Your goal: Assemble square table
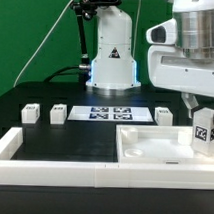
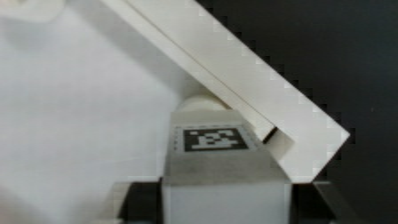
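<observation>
The square table's top [image 1: 154, 149] is a white tray with a raised rim, lying at the front of the exterior view's right. My gripper [image 1: 204, 120] hangs over the top's right corner, shut on a white tagged leg [image 1: 204, 135] held upright. In the wrist view the leg [image 2: 215, 150] sits between my dark fingers [image 2: 143, 200], its tag facing the camera and its far end against the top's rim [image 2: 231, 70] at a corner. Three more legs stand on the black worktop: two at the left [image 1: 31, 112] [image 1: 59, 112] and one by the top's far edge [image 1: 163, 115].
The marker board [image 1: 113, 114] lies flat in front of the robot base [image 1: 111, 55]. A long low white wall [image 1: 33, 164] edges the worktop at the front and the exterior view's left.
</observation>
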Controlling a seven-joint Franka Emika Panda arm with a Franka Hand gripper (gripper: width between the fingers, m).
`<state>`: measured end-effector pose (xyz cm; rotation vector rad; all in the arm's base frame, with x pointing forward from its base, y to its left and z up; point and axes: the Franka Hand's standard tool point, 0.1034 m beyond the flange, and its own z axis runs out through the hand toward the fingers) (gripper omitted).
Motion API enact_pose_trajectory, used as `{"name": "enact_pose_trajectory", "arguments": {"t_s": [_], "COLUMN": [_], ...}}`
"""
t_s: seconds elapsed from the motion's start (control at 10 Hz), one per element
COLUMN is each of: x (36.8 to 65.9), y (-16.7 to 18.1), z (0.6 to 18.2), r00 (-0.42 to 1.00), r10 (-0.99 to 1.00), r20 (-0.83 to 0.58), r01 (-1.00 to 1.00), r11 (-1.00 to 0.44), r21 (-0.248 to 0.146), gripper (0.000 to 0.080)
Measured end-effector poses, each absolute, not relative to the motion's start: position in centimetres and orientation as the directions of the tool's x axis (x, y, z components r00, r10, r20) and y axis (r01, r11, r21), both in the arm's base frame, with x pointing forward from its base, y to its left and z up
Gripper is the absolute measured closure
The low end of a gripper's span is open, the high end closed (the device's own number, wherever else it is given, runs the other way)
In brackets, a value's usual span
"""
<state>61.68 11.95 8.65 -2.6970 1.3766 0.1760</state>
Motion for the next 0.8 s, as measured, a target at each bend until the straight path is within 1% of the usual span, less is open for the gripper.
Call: {"name": "enact_pose_trajectory", "arguments": {"t_s": [0.3, 0.5, 0.6, 0.7, 0.8], "x": [61.66, 61.64, 61.63, 61.61, 61.55], "y": [12.56, 12.57, 12.58, 12.6, 12.58], "z": [8.65, 8.62, 8.61, 8.6, 8.53], "r00": [0.333, 0.368, 0.401, 0.434, 0.525], "r10": [-0.925, -0.912, -0.898, -0.883, -0.833], "r20": [-0.181, -0.181, -0.18, -0.179, -0.174], "r01": [-0.941, -0.928, -0.914, -0.899, -0.849], "r11": [-0.337, -0.372, -0.405, -0.437, -0.526], "r21": [-0.007, -0.013, -0.02, -0.025, -0.041], "gripper": [0.0502, 0.0503, 0.0353, 0.0227, 0.0227]}}
